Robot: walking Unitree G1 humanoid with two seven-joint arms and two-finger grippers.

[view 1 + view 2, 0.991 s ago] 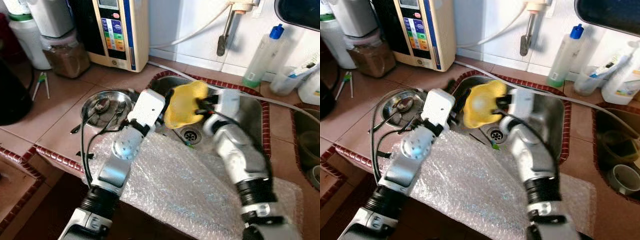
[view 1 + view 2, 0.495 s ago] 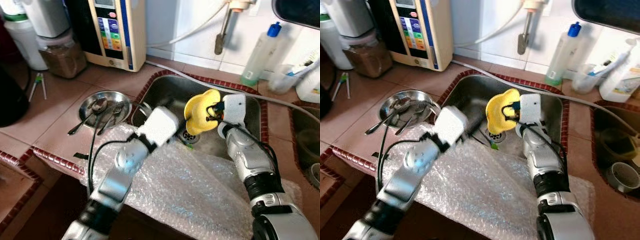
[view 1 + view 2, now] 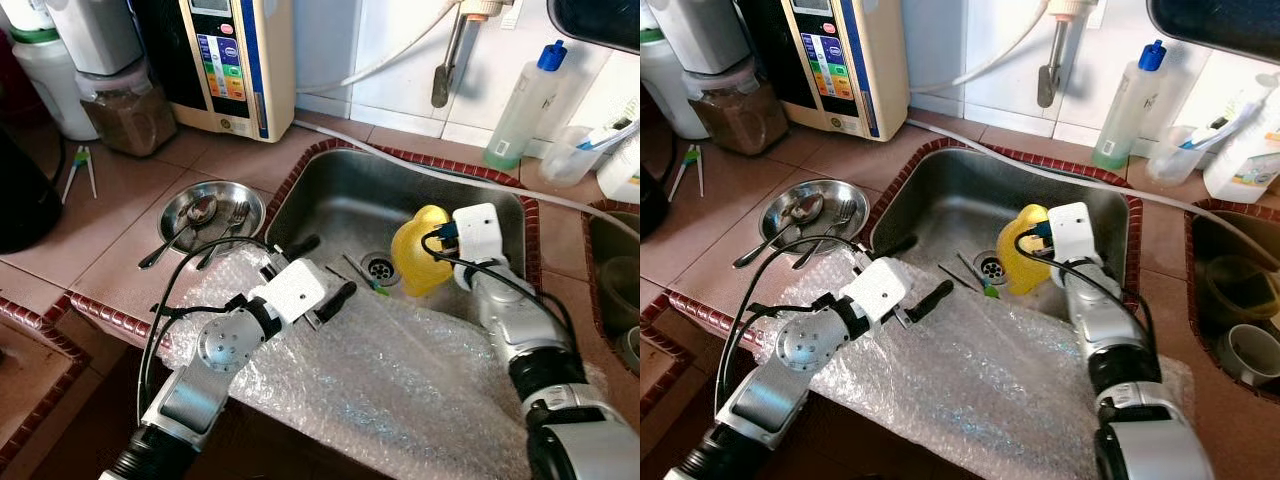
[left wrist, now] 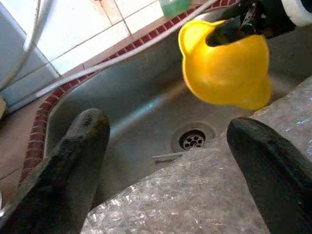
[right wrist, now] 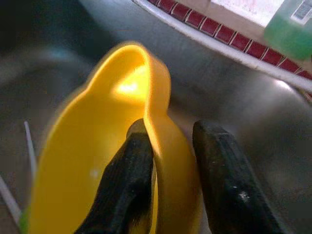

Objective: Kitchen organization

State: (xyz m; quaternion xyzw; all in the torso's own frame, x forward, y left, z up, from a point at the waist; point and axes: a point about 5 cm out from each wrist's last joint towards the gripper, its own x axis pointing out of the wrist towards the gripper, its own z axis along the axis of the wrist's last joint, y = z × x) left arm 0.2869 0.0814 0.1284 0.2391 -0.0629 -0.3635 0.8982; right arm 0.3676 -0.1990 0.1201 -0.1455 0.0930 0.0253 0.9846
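Head pair looking down, wrist views close — sharing sink [image 3: 340, 200]

One yellow bowl [image 3: 420, 262], one steel dish [image 3: 212, 213], two bottles [image 3: 527, 106].

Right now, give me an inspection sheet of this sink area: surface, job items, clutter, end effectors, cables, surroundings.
Surface: terracotta tile counter with a steel sink; bubble wrap draped over the front edge.
Job items: yellow bowl held on edge low in the sink, beside the drain.
Clutter: steel dish holding spoons and a fork; thin sticks by the drain.
End effectors: right end effector pinching the yellow bowl's rim, one finger inside, one outside; left end effector open over the bubble wrap, holding nothing.
Cables: black cable looping off the left arm; white hose along the sink's back rim.
Surroundings: water purifier, green soap bottle, tiled wall.
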